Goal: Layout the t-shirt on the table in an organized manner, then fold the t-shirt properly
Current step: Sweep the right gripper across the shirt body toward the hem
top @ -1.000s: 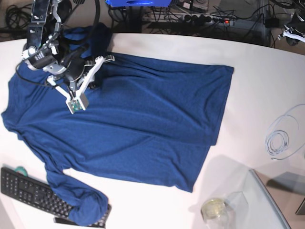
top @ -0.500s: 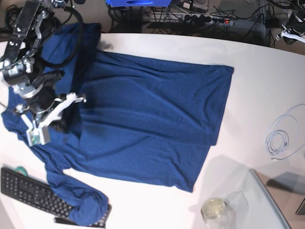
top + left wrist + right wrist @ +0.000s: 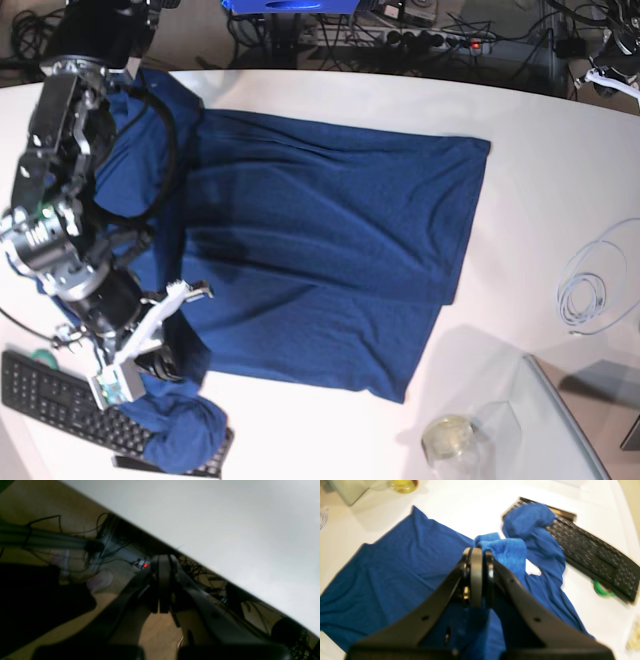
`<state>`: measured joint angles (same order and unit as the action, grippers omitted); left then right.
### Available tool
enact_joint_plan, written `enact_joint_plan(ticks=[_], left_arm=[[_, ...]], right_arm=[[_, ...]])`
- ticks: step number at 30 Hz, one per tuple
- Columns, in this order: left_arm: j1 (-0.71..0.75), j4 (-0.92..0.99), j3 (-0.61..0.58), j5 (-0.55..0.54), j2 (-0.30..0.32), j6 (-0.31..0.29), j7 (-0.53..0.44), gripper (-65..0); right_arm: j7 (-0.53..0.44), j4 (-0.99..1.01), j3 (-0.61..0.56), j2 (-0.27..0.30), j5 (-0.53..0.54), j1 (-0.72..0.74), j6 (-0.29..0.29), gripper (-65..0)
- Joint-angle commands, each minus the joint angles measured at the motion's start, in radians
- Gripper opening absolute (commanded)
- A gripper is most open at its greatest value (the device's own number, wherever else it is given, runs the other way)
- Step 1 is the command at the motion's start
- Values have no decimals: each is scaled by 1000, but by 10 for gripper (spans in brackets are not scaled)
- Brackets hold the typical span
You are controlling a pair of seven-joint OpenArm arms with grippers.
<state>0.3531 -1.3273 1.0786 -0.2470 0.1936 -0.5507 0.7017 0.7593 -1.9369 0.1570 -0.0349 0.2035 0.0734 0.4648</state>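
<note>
No brand, label or print reads anywhere on the t-shirt (image 3: 320,250); the black keyboard (image 3: 597,555) shows its keys but the lettering is too blurred to make out; the t-shirt, plain dark blue, lies spread across the white worktop (image 3: 560,150), hem end toward the right of the base view, body mostly flat with soft creases; one sleeve is bunched in a lump down at the keyboard's near end, draped over its corner; the right end effector (image 3: 478,577) sits high over that sleeve region at the left of the base view, jaws clenched together with a fold of blue t-shirt fabric pinched and lifted between them, a small patch of bare worktop showing through just beside the raised fold; a green ring (image 3: 601,588) lies against the keyboard's edge; the left end effector (image 3: 163,585) is off past the worktop's far edge, jaws pressed shut on nothing, hanging over a wood-toned floor with tangled dark cables and a red indicator light (image 3: 145,565) glowing just beside it; on the worktop's right side a coil of white cable (image 3: 590,290) lies apart from the t-shirt; a glass jar of yellowish stuff (image 3: 447,438) stands near the front edge beside a clear panel (image 3: 565,420); behind the worktop, a power strip and more cabling along the floor.
</note>
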Motion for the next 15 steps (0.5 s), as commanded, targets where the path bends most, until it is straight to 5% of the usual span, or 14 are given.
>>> enact_joint_plan(ticks=[1,9,15], left_arm=[[5,-16,7,-8,20,1,-14,-650],[5,-11,7,-8,20,1,-14,-650],[4,-10,7,-8,20,1,-14,-650]], right_arm=[[-24,21,-9,3,9,36,1,-645],[-8,347,-24,19,9,207,1,-647],[9,477,-170,22,9,306,1,-648]])
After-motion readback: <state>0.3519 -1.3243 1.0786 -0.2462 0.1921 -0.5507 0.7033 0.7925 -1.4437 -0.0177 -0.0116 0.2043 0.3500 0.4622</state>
